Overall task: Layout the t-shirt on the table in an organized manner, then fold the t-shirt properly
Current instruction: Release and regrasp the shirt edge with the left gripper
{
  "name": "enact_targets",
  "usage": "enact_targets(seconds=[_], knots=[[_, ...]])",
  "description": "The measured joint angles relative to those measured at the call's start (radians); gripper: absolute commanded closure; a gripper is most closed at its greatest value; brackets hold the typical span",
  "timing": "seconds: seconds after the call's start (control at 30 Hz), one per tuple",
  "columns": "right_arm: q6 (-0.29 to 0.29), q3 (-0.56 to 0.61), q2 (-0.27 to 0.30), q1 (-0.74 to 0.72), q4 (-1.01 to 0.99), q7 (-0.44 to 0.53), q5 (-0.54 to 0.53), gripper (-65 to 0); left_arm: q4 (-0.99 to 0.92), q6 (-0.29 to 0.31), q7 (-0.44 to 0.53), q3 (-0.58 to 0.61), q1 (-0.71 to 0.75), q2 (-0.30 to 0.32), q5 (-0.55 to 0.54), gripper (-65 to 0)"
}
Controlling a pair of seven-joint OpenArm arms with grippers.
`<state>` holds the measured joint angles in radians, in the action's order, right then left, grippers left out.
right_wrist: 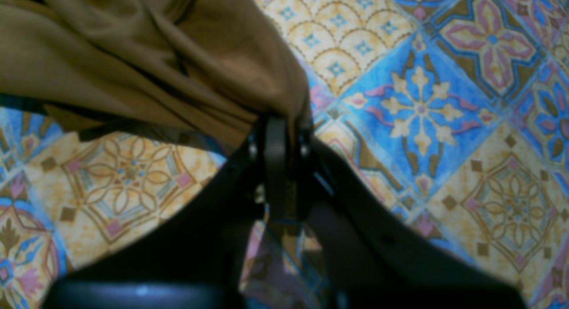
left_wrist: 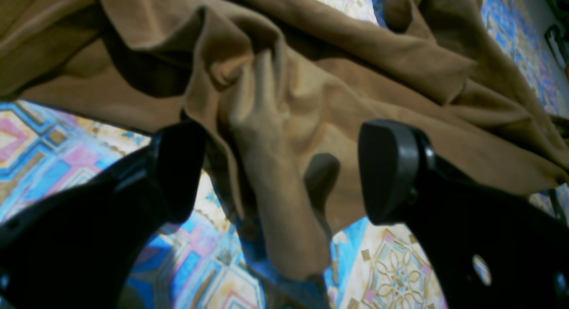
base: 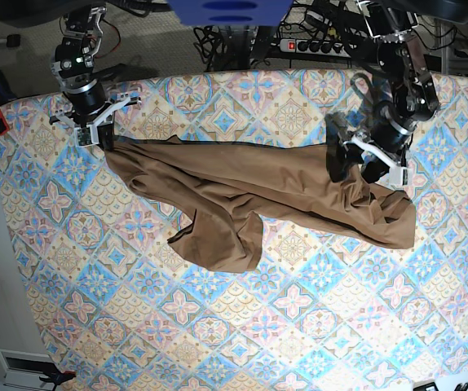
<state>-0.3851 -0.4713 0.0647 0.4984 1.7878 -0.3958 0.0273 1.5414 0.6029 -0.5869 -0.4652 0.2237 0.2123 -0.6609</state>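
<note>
On the bench: shirt point(base: 250, 199) sprawls across the upper half of the patterned bench point(base: 218, 326), stretched side to side, rumpled, one lobe sagging toward the middle.
Right pincer: right pincer point(right_wrist: 275, 135) is clamped on a bunched corner of the shirt, at the end nearest its arm.
Left pincer: left pincer point(left_wrist: 284, 171) hangs just over the far end, jaws wide apart, nothing in them.
Handling: light, limp cotton; it looks set to drape and wrinkle, never to hold shape.
Where to grip: I'd say a hem or shoulder corner, pinching a single edge, not the piled folds.
Risk: grabbing two layers probably drags a twist along.
</note>
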Motion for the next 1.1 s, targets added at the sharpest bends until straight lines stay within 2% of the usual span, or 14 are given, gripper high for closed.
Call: enact_targets(seconds=[0.2,0.37,0.63,0.77,0.87,1.1], knots=[[0.0,-0.002,0.0,0.0,-0.003,0.0,0.0,0.0,0.013,0.008,0.004,-0.031,0.016,0.001,-0.077,-50.0],[0.0,-0.003,-0.001,0.0,-0.003,0.0,0.0,0.0,0.009,-0.005,0.001,-0.073,0.028,0.014,-0.039,-49.9],[0.0,-0.002,-0.001,0.0,-0.003,0.0,0.0,0.0,-0.056,0.005,-0.009,-0.189,-0.019,-0.008,-0.031,-49.8],[0.0,-0.003,0.0,0.0,-0.004,-0.003,0.0,0.0,-0.062,0.0,0.006,-0.212,-0.019,0.011,-0.031,-49.8],[0.0,-0.003,0.0,0.0,-0.01,-0.003,0.0,0.0,-0.068,0.0,-0.003,-0.197,-0.015,0.005,-0.024,-49.8],[0.0,-0.002,0.0,0.0,-0.01,-0.003,0.0,0.0,-0.087,0.003,-0.004,-0.053,-0.021,0.001,-0.027,-49.8]])
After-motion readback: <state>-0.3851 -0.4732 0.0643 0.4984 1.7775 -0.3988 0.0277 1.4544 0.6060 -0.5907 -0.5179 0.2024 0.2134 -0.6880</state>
